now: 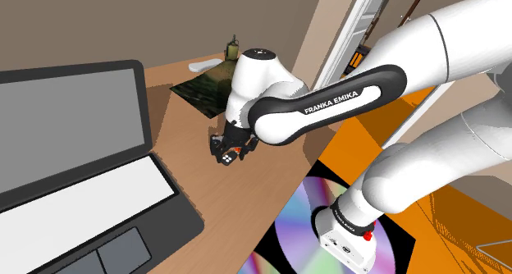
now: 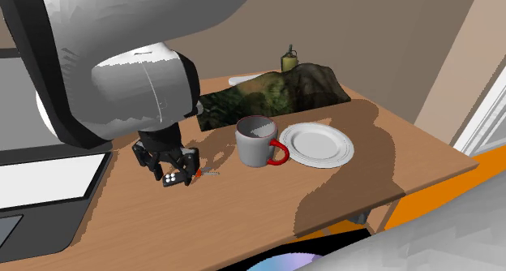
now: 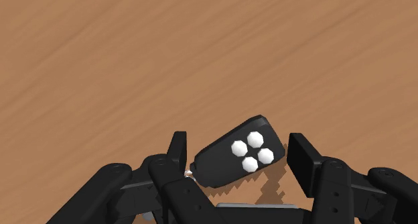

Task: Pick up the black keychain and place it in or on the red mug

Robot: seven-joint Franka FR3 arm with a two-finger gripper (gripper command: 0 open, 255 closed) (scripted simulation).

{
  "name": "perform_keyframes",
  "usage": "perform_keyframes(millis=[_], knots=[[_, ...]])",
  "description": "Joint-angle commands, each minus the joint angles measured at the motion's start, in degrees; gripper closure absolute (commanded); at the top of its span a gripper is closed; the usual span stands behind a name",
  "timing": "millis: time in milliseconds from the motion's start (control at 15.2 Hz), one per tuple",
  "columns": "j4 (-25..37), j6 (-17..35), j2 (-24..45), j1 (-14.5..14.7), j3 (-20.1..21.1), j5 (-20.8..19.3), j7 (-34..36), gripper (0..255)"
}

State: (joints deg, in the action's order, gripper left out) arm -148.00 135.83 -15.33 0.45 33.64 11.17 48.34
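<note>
Pincer [image 3: 238,147] narrow, clasping the black keychain [image 3: 228,159] end to end. 1 finger [image 3: 177,152] touches the fob's narrow end; the other stands at the button end. 4 white buttons face the wrist camera. A shadow on the wood surface [image 3: 134,55] under the fob suggests it hangs just clear. The fob sits skewed between the fingers, so the grip is judged marginal.

Second exterior view: mug [image 2: 256,146], grey body with red handle and rim, upright, near the pincer at about 3 o'clock. White plate [image 2: 320,144] lies just beside the mug, again at 3 o'clock.

Step in hand (judgement): lift and carry.
- Raise straight up until the fob clears the mug rim.
- Travel toward 3 o'clock slowly, with no wrist rotation, so the skewed fob does not slip.
- Centre over the opening, away from the handle.
- Lower before letting go.
</note>
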Motion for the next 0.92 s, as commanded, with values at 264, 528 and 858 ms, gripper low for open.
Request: perform_keyframes(millis=[264, 528, 858], knots=[[0.00, 0.00, 0.00, 0.00, 0.00, 0.00, 0.00, 255], [0.33, -0.93, -0.65, 0.13, -0.22, 0.25, -0.22, 255], [2.14, -5.59, -3.66, 0.64, -1.35, 1.15, -1.12, 255]])
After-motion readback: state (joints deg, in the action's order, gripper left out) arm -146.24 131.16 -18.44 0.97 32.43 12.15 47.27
